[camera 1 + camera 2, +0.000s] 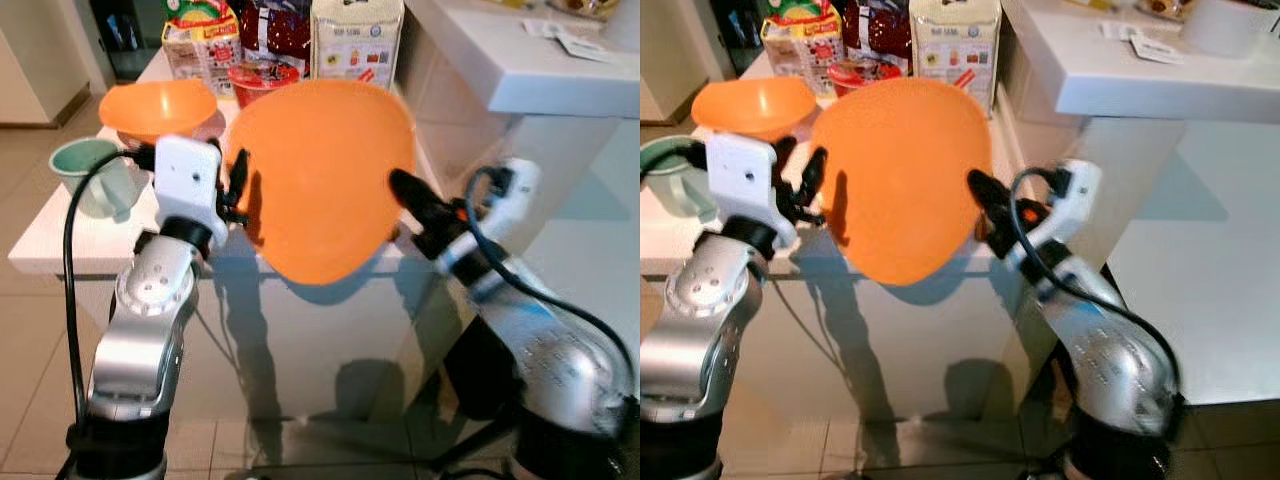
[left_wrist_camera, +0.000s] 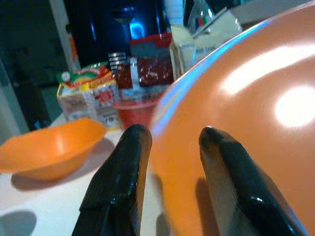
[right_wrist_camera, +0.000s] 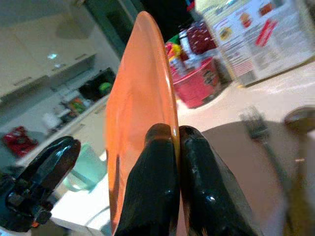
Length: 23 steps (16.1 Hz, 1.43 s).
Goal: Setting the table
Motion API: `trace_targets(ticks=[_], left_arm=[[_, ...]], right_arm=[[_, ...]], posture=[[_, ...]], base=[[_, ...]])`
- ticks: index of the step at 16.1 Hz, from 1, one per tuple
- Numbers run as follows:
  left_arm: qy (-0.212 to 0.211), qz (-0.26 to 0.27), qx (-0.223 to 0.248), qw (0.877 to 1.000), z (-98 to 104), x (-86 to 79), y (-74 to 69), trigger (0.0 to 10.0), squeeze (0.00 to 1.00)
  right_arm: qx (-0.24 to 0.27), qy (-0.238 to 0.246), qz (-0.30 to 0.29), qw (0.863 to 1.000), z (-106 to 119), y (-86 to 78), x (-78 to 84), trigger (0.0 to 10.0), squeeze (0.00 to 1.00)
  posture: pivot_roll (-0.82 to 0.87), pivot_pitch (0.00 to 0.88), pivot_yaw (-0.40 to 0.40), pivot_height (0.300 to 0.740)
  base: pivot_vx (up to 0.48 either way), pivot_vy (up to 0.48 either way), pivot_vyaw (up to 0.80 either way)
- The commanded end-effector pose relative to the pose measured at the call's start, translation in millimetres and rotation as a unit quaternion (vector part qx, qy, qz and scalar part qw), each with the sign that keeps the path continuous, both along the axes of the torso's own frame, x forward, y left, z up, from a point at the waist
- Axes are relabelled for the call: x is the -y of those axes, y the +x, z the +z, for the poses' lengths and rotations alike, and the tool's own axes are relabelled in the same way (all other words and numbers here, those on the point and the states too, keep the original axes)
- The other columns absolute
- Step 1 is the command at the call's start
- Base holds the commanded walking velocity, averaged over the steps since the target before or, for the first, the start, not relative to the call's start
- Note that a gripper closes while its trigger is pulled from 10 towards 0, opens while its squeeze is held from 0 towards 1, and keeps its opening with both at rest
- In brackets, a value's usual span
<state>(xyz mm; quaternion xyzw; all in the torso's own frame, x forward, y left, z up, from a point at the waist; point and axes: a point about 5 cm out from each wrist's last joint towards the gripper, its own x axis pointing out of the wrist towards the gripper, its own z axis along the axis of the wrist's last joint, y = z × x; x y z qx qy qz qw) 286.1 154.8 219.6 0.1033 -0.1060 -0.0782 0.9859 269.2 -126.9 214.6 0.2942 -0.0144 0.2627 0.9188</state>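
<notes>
Right pincer pinching tilted orange plate at its rim; left pincer spread beside it.

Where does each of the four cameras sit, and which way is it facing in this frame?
Left eye view: on the head, looking down at the orange plate held upright before the white table; both silver arms show.
Right eye view: the same scene, offset sideways.
Left wrist view: along the left pincer, open at the plate's rim, toward the orange bowl.
Right wrist view: along the right pincer, clamped on the plate's rim.
Both wrist views share the plate and the red cup.
</notes>
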Motion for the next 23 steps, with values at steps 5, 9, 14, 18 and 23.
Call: trace_targets(ticks=[5,9,14,18,23], left_arm=[[-0.006,0.030,-0.017,0.999,-4,-10.3,-8.5,10.0,0.00],[-0.003,0.018,-0.015,1.000,-1,-5.9,-5.7,10.0,0.00],[-0.019,0.022,-0.045,0.999,-18,2.6,2.7,10.0,0.00],[-0.022,0.036,-0.069,0.997,-33,5.6,8.4,10.0,0.00],[-0.018,0.048,-0.080,0.996,-41,2.2,11.3,10.0,0.00]], right_arm=[[0.004,0.002,-0.008,1.000,3,-22.4,8.0,10.0,0.00],[0.006,0.014,-0.036,0.999,8,-18.8,10.8,10.0,0.00],[0.012,-0.036,-0.111,0.993,2,-14.2,19.8,10.0,0.00],[-0.003,-0.081,-0.185,0.979,-10,-4.8,30.9,10.0,0.00],[0.007,-0.151,-0.238,0.960,-18,3.4,40.7,10.0,0.00]], posture=[[0.03,0.000,-0.029,0.740],[0.02,0.000,-0.018,0.740],[0.01,0.000,-0.013,0.740],[0.00,0.000,-0.010,0.740],[0.01,0.000,-0.010,0.740]], base=[[-0.222,0.000,0.00],[-0.287,0.000,0.00],[-0.052,0.000,0.00],[0.000,-0.342,0.00],[0.000,-0.480,0.00]])
